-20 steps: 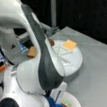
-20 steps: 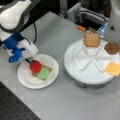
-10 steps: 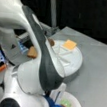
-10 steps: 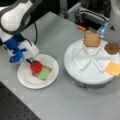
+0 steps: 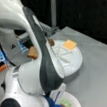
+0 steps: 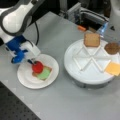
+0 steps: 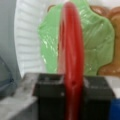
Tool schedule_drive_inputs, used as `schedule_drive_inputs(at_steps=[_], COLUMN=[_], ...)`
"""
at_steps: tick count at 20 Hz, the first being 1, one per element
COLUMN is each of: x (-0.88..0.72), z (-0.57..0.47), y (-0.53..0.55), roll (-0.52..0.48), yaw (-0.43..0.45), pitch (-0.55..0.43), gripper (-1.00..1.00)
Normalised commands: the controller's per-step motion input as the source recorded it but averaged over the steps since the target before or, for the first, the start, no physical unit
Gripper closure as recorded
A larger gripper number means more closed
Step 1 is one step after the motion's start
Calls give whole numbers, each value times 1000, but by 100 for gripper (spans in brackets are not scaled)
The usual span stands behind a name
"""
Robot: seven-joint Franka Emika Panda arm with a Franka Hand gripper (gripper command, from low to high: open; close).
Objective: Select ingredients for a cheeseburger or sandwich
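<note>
At the left of a front view the gripper [image 6: 32, 62] clenched the tomato disc [image 6: 37, 66] on edge above the lettuce [image 6: 45, 74] on the white plate [image 6: 25, 77], so I judged it could roll off when let go.

Little change across the last second

Blue-fingered gripper [image 6: 32, 62] still clamped on the upright red tomato disc [image 6: 37, 66], perhaps lowered a touch toward the green lettuce blob [image 6: 44, 74] on the round white plate [image 6: 25, 77].
</note>
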Motion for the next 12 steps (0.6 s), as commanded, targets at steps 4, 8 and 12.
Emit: schedule_drive_inputs(at_steps=[4,8,12], x=[-348,-342,-348], z=[12,-6,12], y=[416,408,369], roll=[-348,-344,-346], yaw=[-125,-128,-107], pitch=[-156,-172,-175], gripper=[100,100,100])
